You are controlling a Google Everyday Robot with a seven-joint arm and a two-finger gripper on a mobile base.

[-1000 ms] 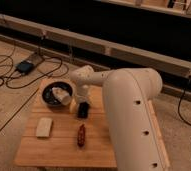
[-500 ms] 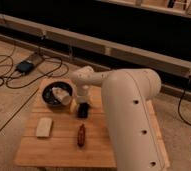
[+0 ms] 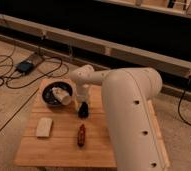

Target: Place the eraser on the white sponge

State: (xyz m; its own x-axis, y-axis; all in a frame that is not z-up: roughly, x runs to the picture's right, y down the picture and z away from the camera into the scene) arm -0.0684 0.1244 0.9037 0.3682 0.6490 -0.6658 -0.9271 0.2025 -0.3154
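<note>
The white sponge (image 3: 44, 126) lies flat on the left front part of the wooden table (image 3: 99, 150). My gripper (image 3: 83, 109) hangs from the white arm (image 3: 129, 100) and points down at the table's middle, to the right of the bowl and well right of and behind the sponge. Its dark tip reaches the tabletop. I cannot tell a dark eraser apart from the gripper there. A small red-brown oblong object (image 3: 81, 135) lies on the table in front of the gripper.
A black bowl (image 3: 50, 100) with a white cup-like item (image 3: 63, 95) in it stands at the table's back left. Cables and a black box (image 3: 26, 65) lie on the floor to the left. My arm's bulky body covers the table's right side.
</note>
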